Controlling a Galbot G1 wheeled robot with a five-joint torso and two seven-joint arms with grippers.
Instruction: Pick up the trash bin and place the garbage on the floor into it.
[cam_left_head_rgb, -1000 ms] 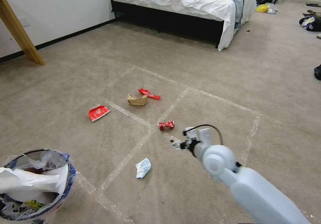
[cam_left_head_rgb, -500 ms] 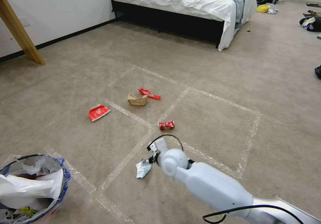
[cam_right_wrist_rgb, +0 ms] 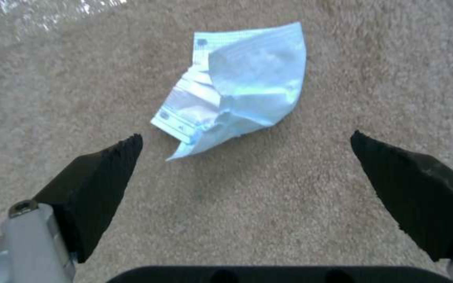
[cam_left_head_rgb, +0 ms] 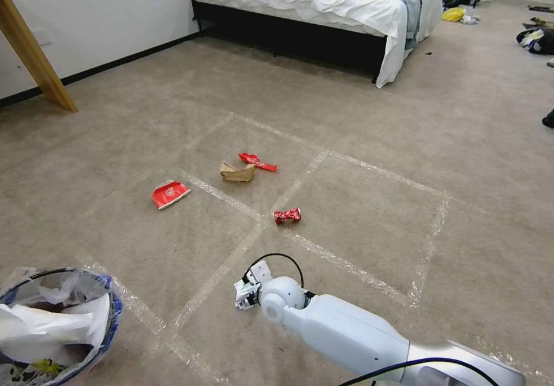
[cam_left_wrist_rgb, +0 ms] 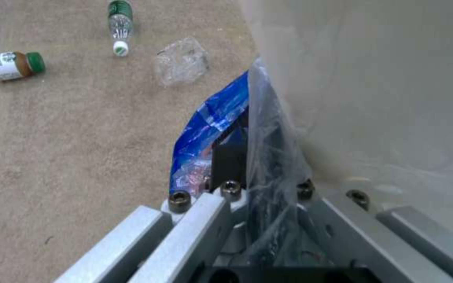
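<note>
We see the right claw (cam_right_wrist_rgb: 245, 141) hanging low over the beige-grey short-pile carpet floor (cam_left_head_rgb: 369, 143) with its two black fingers (cam_right_wrist_rgb: 100, 184) spread wide. The crumpled pale blue face mask (cam_right_wrist_rgb: 242, 86) lies flat on the carpet just ahead of the fingertips, roughly centred between them and touched by neither. In the head view that claw (cam_left_head_rgb: 242, 296) sits at the end of the white right arm (cam_left_head_rgb: 346, 334), close to a shiny clear tape line (cam_left_head_rgb: 219, 273) of the floor grid.

The left claw (cam_left_wrist_rgb: 260, 181) is pinched on the rim of the small round trash bin with its crinkled clear plastic liner (cam_left_head_rgb: 55, 322) — blue plastic and clear film are bunched between its jaws. The bin is at the robot's near left, and white paper shows inside it.

Farther out on the carpet lie a crushed red can (cam_left_head_rgb: 287, 216), a flat red wrapper (cam_left_head_rgb: 170, 194), a folded brown paper scrap (cam_left_head_rgb: 236, 172) and a thin red wrapper (cam_left_head_rgb: 257, 162) — the last two just beside each other.
</note>
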